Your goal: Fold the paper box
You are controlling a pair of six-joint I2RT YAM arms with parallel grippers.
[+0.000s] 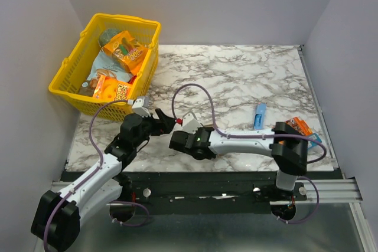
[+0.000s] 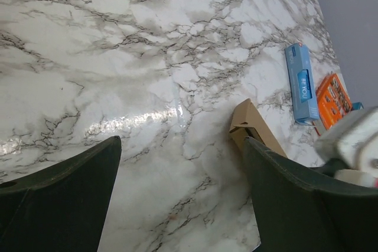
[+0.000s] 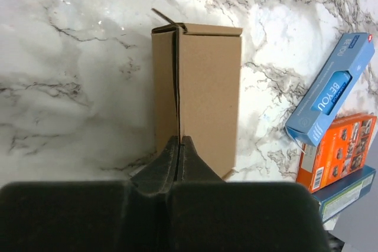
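Note:
The paper box (image 3: 204, 87) is a plain brown carton standing on the marble table, with a small flap sticking up at its far end. My right gripper (image 3: 179, 138) is shut on the thin cardboard edge along the box's seam. In the top view the right gripper (image 1: 180, 131) reaches in from the right, and the box is hidden behind the two wrists. My left gripper (image 2: 182, 143) stands open over bare marble. The box's corner (image 2: 253, 123) shows just beyond its right finger (image 2: 295, 199). From above, the left gripper (image 1: 164, 121) sits close beside the right one.
A yellow basket (image 1: 121, 19) full of snack packets stands at the back left. A slim blue packet (image 1: 258, 115) lies to the right, with an orange packet (image 1: 299, 127) near the table's right edge. Grey walls close in three sides.

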